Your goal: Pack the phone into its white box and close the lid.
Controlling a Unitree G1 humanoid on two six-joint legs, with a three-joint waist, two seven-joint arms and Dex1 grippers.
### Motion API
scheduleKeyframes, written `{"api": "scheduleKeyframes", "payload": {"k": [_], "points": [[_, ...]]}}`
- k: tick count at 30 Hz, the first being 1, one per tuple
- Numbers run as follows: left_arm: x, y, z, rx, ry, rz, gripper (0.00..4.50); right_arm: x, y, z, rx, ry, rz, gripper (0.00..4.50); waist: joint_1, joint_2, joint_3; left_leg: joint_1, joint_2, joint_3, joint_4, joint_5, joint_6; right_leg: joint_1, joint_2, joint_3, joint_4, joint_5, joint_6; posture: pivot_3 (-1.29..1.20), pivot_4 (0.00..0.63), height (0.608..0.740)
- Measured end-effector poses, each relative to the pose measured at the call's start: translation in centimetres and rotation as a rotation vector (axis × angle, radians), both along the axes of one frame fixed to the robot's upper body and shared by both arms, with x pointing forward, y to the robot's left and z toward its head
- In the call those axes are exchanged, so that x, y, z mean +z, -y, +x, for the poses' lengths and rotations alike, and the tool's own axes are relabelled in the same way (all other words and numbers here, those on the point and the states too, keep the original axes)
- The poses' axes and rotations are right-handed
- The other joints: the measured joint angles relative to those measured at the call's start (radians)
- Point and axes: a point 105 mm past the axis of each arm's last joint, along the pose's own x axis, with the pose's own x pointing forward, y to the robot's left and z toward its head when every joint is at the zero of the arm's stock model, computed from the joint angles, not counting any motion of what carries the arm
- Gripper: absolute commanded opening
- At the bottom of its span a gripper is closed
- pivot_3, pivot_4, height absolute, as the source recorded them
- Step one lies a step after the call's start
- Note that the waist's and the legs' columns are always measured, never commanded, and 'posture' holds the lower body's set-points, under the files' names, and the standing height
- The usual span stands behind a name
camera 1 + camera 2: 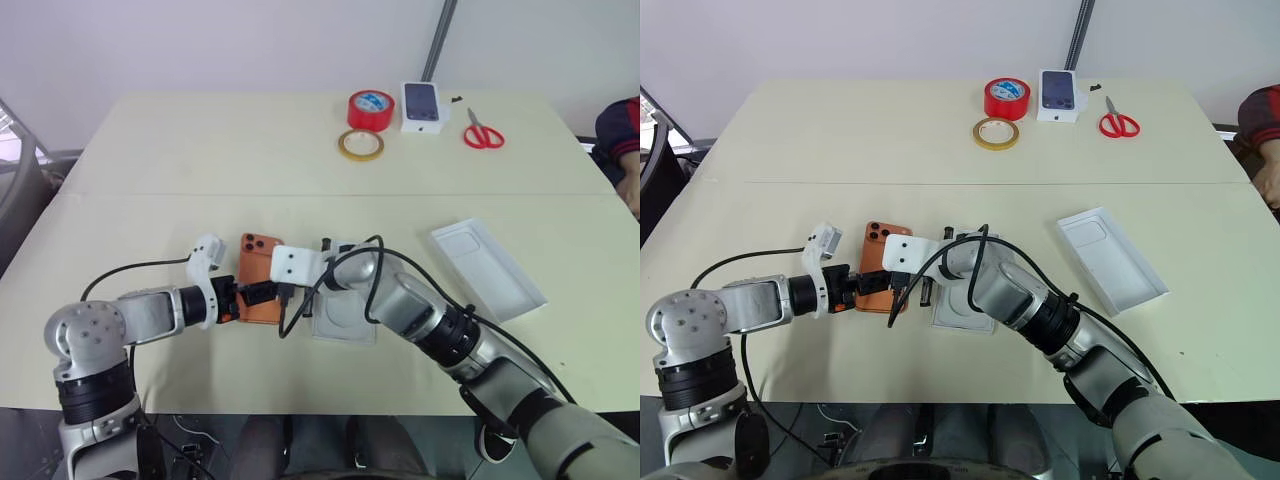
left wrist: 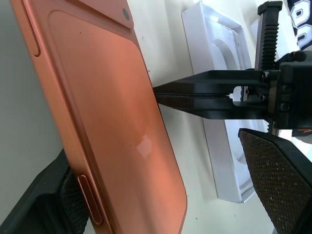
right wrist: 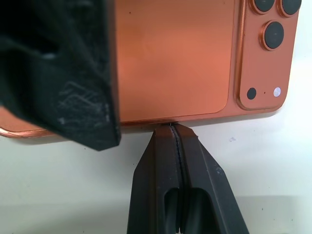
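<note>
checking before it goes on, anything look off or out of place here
Nothing is spilled or damaged. One oddity: the phone lies outside the white box, beside it, with the shut right gripper pressed against its long edge and the open left gripper straddling it. The lid lies apart, inner face up.

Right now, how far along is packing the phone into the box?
Early. Done: the lid is off, lying apart at the right. In hand: the phone lies on the table with the open left gripper straddling it and the shut right gripper pressing its tips against one long edge. Left: getting the phone into the white box beside it, then closing the lid.
</note>
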Motion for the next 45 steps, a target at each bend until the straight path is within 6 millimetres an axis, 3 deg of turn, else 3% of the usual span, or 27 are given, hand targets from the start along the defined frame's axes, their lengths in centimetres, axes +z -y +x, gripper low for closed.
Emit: {"api": "scheduleKeyframes", "payload": {"k": [2,3,5,7,16,19,23,30,32,34,36,40,45], "points": [[-0.1,-0.1,0.3,0.027,-0.010,-0.036,4.49,0.0,0.0,0.0,-0.001,0.000,-0.001,0.00,-0.001,0.000,0.000,0.000,0.000,0.000,0.000,0.000,0.000,0.000,0.000,0.000,0.000,0.000,0.000,0.00,0.150,0.740],[0.0,-0.2,0.4,0.039,-0.012,-0.049,4.25,0.0,0.0,0.0,-0.001,0.001,-0.001,0.00,-0.001,0.000,0.000,0.000,0.000,0.000,0.000,0.000,0.000,0.000,0.000,0.000,0.000,0.000,0.000,0.00,0.150,0.740],[-0.2,-0.5,0.6,0.064,-0.025,-0.064,3.69,0.0,0.1,0.0,-0.002,0.003,-0.003,0.00,-0.003,0.000,0.000,0.000,0.000,0.000,0.000,0.000,0.000,0.000,0.000,0.000,0.000,0.000,0.000,0.00,0.150,0.740],[-0.5,-1.0,0.7,0.092,-0.039,-0.064,2.74,0.0,0.1,0.0,0.001,0.004,-0.003,0.00,-0.004,0.000,0.000,0.000,0.000,0.000,0.000,0.000,0.000,-0.001,0.000,0.000,0.000,0.000,0.000,0.00,0.150,0.740],[-0.6,-2.1,0.9,0.154,-0.069,-0.119,2.74,0.2,0.7,-0.1,0.001,0.001,-0.008,0.00,-0.003,-0.001,0.001,-0.001,0.000,0.000,-0.001,0.000,-0.001,-0.002,0.000,0.000,0.000,0.000,0.000,0.00,0.150,0.740],[-0.8,-2.7,1.1,0.192,-0.086,-0.135,1.87,0.3,1.3,0.0,-0.011,0.005,-0.010,0.00,-0.003,-0.002,0.001,-0.002,0.000,0.000,-0.001,0.000,-0.001,-0.003,0.000,0.000,0.000,0.000,0.000,0.00,0.150,0.740],[0.0,-2.5,1.2,0.180,-0.066,-0.191,0.05,0.7,1.9,0.1,-0.035,0.004,-0.002,0.00,0.000,-0.003,0.001,-0.002,0.001,0.000,-0.001,0.001,-0.001,-0.003,0.000,0.000,0.000,0.000,0.000,0.00,0.150,0.740],[0.6,-2.4,1.4,0.189,-0.060,-0.220,0.05,5.2,3.3,-0.9,-0.034,0.023,0.159,0.00,0.001,-0.004,0.002,-0.003,0.001,0.000,-0.002,0.001,-0.001,-0.003,0.000,0.000,0.000,0.000,0.000,0.00,0.150,0.740],[1.0,-2.5,1.8,0.215,-0.048,-0.253,0.05,6.0,4.5,-1.8,-0.028,-0.003,0.239,0.00,0.005,-0.006,0.003,-0.003,0.000,0.000,-0.001,0.001,-0.001,-0.003,0.000,0.000,-0.001,0.000,0.000,0.00,0.150,0.740],[1.8,-2.1,2.2,0.227,-0.024,-0.294,0.05,6.4,6.9,-2.3,-0.058,-0.019,0.310,0.00,0.009,-0.008,0.004,-0.003,0.000,0.000,-0.001,0.000,-0.001,-0.002,-0.001,0.000,-0.002,0.000,0.000,0.00,0.150,0.740],[2.7,-0.8,2.3,0.198,-0.009,-0.334,0.05,6.1,9.7,-2.6,-0.105,-0.039,0.341,0.00,0.012,-0.008,0.005,-0.003,0.000,0.000,-0.001,0.000,-0.001,-0.001,-0.001,0.000,-0.003,0.000,0.000,0.00,0.150,0.740],[3.2,2.9,1.4,0.107,-0.039,-0.371,0.05,5.5,13.1,-3.2,-0.169,-0.063,0.356,0.00,0.003,-0.008,0.004,-0.002,0.001,0.000,-0.002,0.000,-0.001,-0.001,-0.001,0.000,-0.003,0.000,0.000,0.00,0.150,0.740],[2.3,7.0,-0.1,0.025,-0.135,-0.370,0.05,5.1,15.1,-3.2,-0.247,-0.064,0.354,0.00,-0.002,-0.007,0.005,-0.002,0.002,0.000,-0.002,0.000,-0.001,-0.001,0.002,0.001,-0.002,0.000,0.000,0.00,0.150,0.740]]}}
